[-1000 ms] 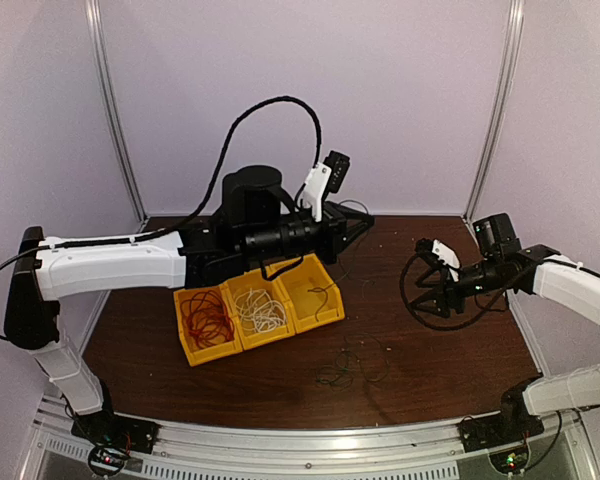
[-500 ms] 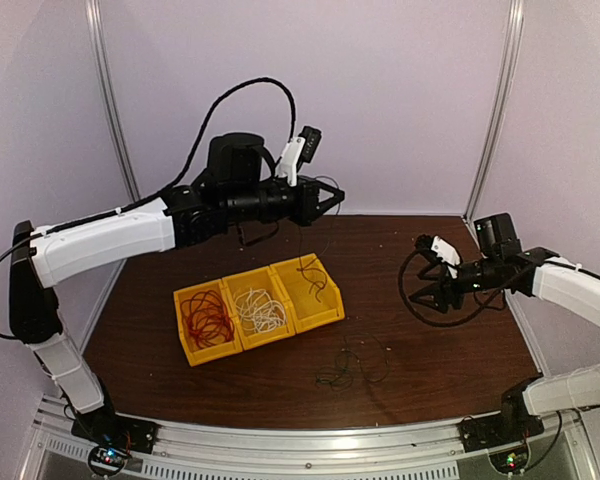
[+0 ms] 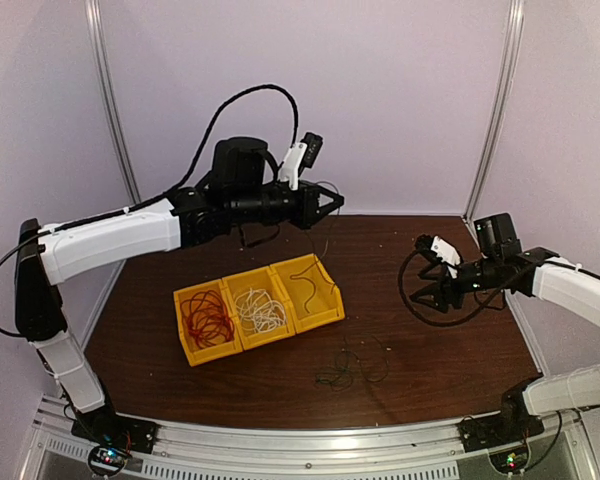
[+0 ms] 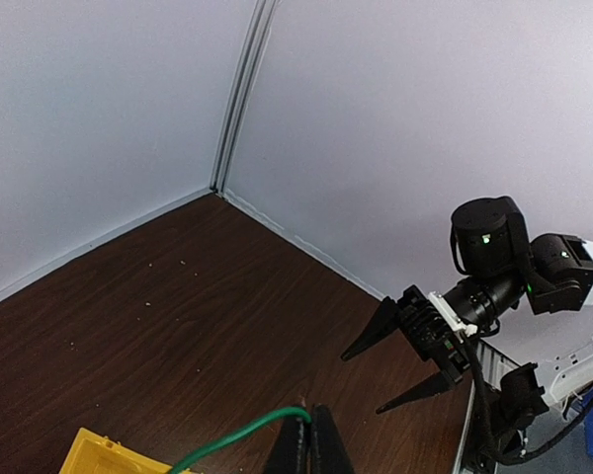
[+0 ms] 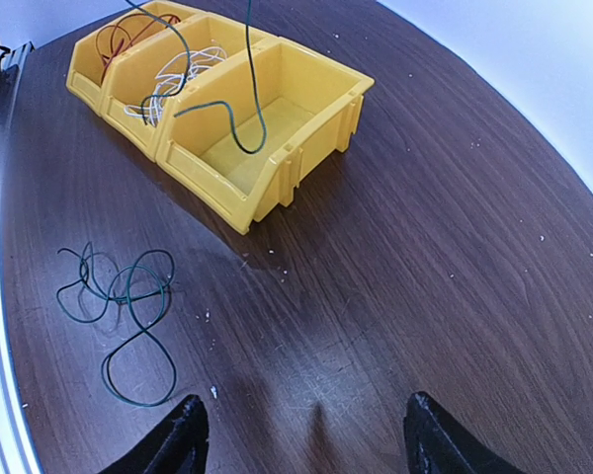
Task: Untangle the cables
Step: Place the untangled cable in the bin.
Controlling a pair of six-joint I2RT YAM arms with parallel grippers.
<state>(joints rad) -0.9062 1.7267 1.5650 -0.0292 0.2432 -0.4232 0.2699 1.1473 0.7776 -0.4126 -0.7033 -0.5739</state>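
My left gripper (image 3: 336, 203) is raised above the yellow bins and shut on a thin dark green cable (image 4: 235, 440), pinched at the fingertips (image 4: 311, 436). That cable (image 5: 252, 99) hangs down with its free end inside the right bin (image 3: 325, 305). Red cables (image 3: 206, 318) fill the left bin and white cables (image 3: 259, 309) the middle one. More dark green cables (image 5: 124, 291) lie tangled on the table (image 3: 351, 366) in front of the bins. At the right, low over bare table, my right gripper (image 3: 430, 291) stands open with nothing in it (image 5: 301, 442).
The three yellow bins (image 5: 277, 168) stand in a row at the table's left centre. Grey walls with metal posts (image 3: 115, 110) close the back and sides. A metal rail (image 3: 310, 440) runs along the near edge, between the arm bases.
My left arm has shifted a little to the left at about the same height, with the green cable's end still hanging in the right bin. The right arm has not moved.
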